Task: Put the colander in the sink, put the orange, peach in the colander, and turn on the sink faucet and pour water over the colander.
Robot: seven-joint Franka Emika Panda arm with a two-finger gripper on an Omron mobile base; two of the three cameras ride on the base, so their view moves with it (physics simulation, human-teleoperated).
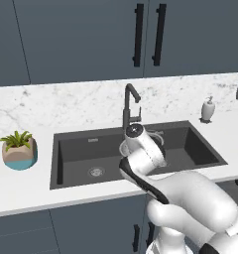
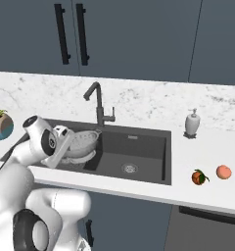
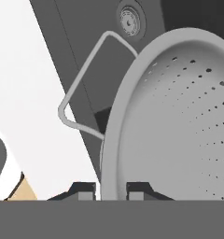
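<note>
Gripper (image 3: pixel 111 189) clamping colander (image 3: pixel 179 126) by its rim, holding it over sink (image 2: pixel 153 162), orange (image 2: pixel 199 177) and peach (image 2: pixel 223 172) lying on counter (image 2: pixel 207 196) at 3 o'clock

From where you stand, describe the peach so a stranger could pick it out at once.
Start at the dark sink, then go right along the white counter past the soap dispenser. Two small fruits lie near the front edge; the peach is the outer, paler pinkish one, not the deeper orange.

One colander (image 2: pixel 82 143), one orange (image 2: pixel 199 177), one peach (image 2: pixel 223 172), one soap dispenser (image 2: pixel 192 122).
</note>
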